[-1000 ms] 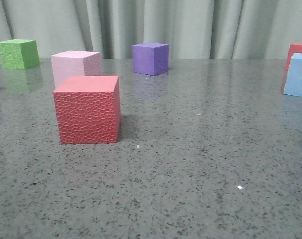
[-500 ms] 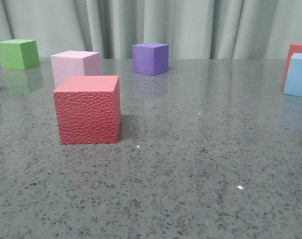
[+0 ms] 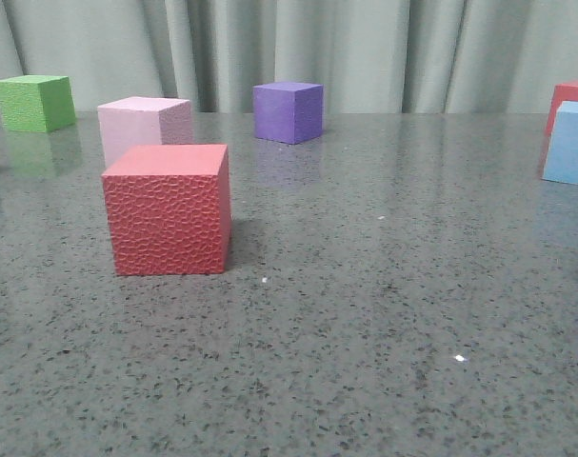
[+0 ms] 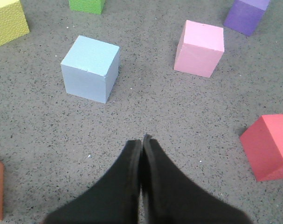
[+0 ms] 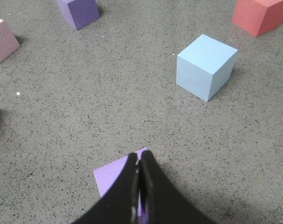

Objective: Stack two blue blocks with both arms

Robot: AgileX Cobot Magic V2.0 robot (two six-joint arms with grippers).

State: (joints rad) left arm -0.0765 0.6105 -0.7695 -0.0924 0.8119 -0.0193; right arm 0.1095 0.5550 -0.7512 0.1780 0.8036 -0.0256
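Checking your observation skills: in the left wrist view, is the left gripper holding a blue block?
No. The left gripper is shut and empty, with the blue block apart on the table.

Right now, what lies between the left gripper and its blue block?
Only bare table lies between the left gripper and the blue block, as the left wrist view shows.

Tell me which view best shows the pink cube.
Left wrist view: the pink cube sits whole and unobstructed, top and side faces visible. Front view has it partly hidden behind the red cube. Right wrist view catches only a cropped piece at the frame edge.
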